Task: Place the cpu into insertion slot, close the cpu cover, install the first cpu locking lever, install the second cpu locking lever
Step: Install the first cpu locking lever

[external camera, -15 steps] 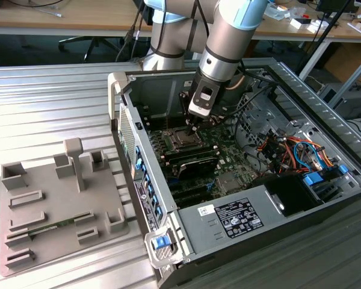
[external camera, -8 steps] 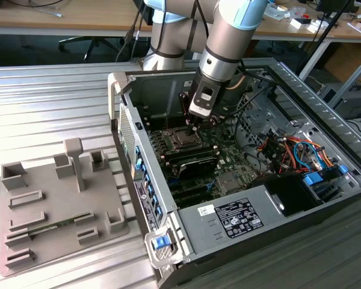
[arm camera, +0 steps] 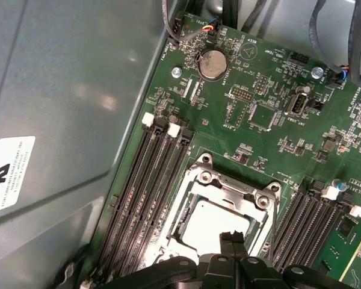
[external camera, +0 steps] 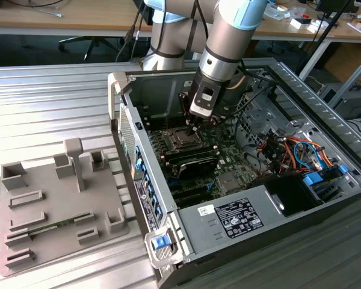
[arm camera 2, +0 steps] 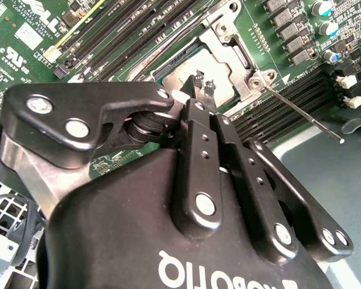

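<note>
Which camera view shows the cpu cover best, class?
The first wrist view: the cpu cover faces the camera, its frame mostly visible. In the second wrist view the claw hides part of it; in the exterior view it sits far off beneath the claw.

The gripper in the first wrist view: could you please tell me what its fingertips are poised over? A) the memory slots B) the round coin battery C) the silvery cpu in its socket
C: in the first wrist view the gripper has its closed tips right over the silvery cpu in the socket.
</note>
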{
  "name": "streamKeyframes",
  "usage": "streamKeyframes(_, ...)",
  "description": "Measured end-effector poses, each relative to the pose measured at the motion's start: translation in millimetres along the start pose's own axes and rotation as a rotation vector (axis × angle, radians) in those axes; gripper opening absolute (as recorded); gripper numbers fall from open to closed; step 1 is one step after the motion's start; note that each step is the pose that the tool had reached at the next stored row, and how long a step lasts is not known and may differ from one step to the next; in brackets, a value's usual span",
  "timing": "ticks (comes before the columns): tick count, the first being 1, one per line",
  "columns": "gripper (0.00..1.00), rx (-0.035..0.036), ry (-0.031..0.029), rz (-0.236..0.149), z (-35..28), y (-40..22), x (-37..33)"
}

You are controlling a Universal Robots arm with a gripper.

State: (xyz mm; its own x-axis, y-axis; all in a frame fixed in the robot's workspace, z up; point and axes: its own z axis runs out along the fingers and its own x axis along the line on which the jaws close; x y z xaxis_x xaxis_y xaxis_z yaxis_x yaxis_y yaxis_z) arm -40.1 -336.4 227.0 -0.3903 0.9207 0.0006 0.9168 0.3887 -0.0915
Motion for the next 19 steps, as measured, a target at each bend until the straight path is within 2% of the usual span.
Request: streamKeyframes(19, 0.11, 0.0000, -0.0042, -0.046, 0.0, 0.0, 0.0)
